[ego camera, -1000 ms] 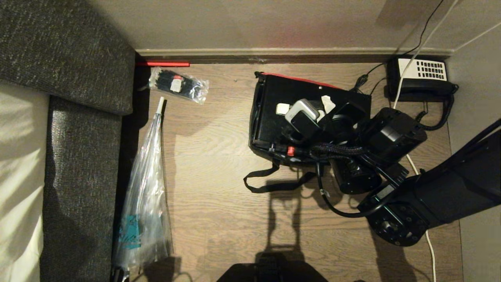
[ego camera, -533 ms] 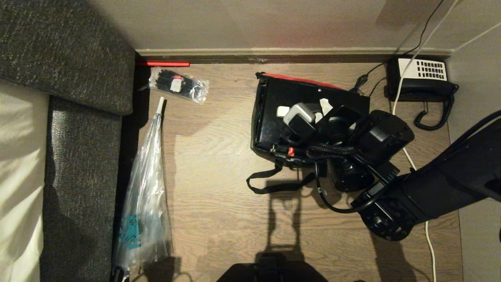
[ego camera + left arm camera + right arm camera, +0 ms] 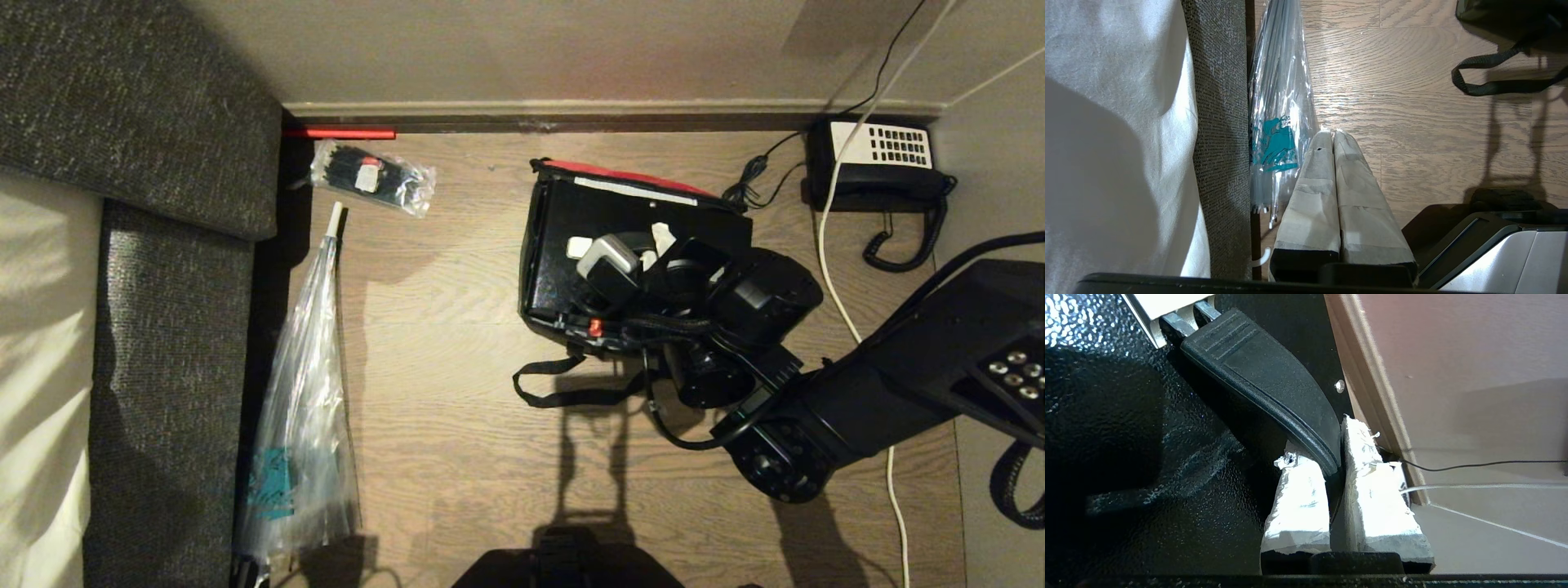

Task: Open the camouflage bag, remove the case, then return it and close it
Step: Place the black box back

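- Now, far left, the left gripper (image 3: 1333, 141) hangs parked beside the couch (image 3: 1220, 122) and a clear plastic umbrella (image 3: 1280, 102), fingers pressed together on nothing.
- Centre floor: the case (image 3: 571, 245) has tilted a little off the wall over the last second, baring more of the red lid edge (image 3: 629, 174) behind it.
- It sits in the camouflage bag (image 3: 555, 322), whose strap (image 3: 563, 388) trails on the floor.
- Right side, the right gripper (image 3: 1333, 465) is pinched tight on the case's handle (image 3: 1265, 379).
- Beyond it, the telephone (image 3: 878, 155) rests by the wall.

Glossy black case (image 3: 563, 245) upright inside red-edged camouflage bag (image 3: 620, 174) on floor.
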`<state>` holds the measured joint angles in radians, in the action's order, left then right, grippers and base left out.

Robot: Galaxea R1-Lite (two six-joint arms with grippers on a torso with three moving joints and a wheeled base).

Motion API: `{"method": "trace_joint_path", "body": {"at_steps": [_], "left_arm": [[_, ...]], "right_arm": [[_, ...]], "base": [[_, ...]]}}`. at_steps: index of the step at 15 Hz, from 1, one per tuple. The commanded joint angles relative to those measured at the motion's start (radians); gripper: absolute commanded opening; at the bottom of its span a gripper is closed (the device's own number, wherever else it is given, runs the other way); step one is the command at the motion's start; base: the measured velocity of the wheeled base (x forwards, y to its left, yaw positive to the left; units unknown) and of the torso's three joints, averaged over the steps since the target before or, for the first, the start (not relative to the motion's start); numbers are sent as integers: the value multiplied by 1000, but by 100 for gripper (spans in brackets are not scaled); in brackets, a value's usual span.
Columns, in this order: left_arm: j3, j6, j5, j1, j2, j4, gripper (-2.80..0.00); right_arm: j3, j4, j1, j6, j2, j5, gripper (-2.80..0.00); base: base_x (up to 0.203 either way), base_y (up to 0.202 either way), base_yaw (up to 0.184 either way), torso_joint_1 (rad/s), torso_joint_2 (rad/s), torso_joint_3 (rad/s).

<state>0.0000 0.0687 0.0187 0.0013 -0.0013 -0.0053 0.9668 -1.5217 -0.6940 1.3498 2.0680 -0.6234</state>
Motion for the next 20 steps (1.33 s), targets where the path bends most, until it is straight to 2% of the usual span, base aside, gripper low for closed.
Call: {"method": "trace_joint_path", "body": {"at_steps": [1, 20], "left_arm": [[2, 0, 0, 0, 1, -1, -280], [2, 0, 0, 0, 1, -1, -280]], "right_arm": [[1, -8, 1, 6, 29, -4, -280], [98, -8, 47, 4, 158, -2, -280]], "base": [[0, 0, 0, 0, 0, 0], [0, 0, 0, 0, 0, 0]]}}
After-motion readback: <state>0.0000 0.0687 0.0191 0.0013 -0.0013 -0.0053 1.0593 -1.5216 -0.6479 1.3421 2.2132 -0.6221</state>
